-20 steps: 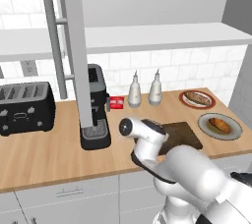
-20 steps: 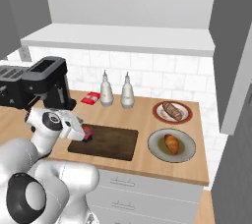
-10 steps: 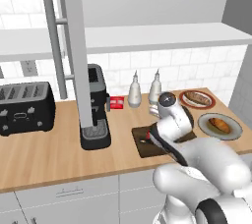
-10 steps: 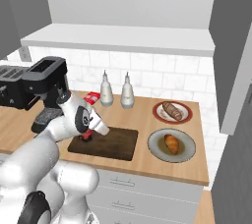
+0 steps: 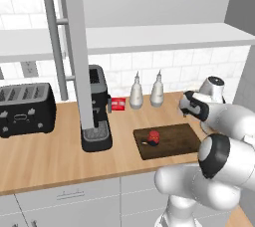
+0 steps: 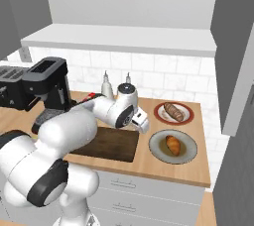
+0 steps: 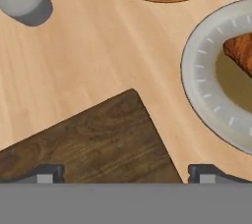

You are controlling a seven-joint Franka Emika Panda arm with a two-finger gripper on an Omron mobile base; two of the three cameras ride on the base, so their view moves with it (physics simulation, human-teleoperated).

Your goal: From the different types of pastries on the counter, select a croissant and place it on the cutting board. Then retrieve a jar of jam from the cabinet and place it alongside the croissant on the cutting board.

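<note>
One jar of jam [image 5: 154, 137] lying on the one cutting board [image 5: 172, 142]. Two pastries on two plates: croissant [image 6: 173, 144] nearer, darker one [image 6: 172, 111] behind. Two shakers [image 5: 136, 92] by wall. Jaws apart, empty.

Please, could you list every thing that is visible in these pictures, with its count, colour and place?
long wooden counter: one, light brown, under everything
dark rectangular wooden cutting board: one, dark brown, counter middle
small round jam jar: one, red, on the board's left part
stubby croissant: one, golden-orange, on grey plate, near right
longer streaked pastry: one, dark brown, on red-rimmed plate behind
toaster: one, black, far left
coffee machine: one, black
shaker bottles: two, pale grey, by the wall
flat box: one, red
end effector: one, open, above board's right edge
</note>
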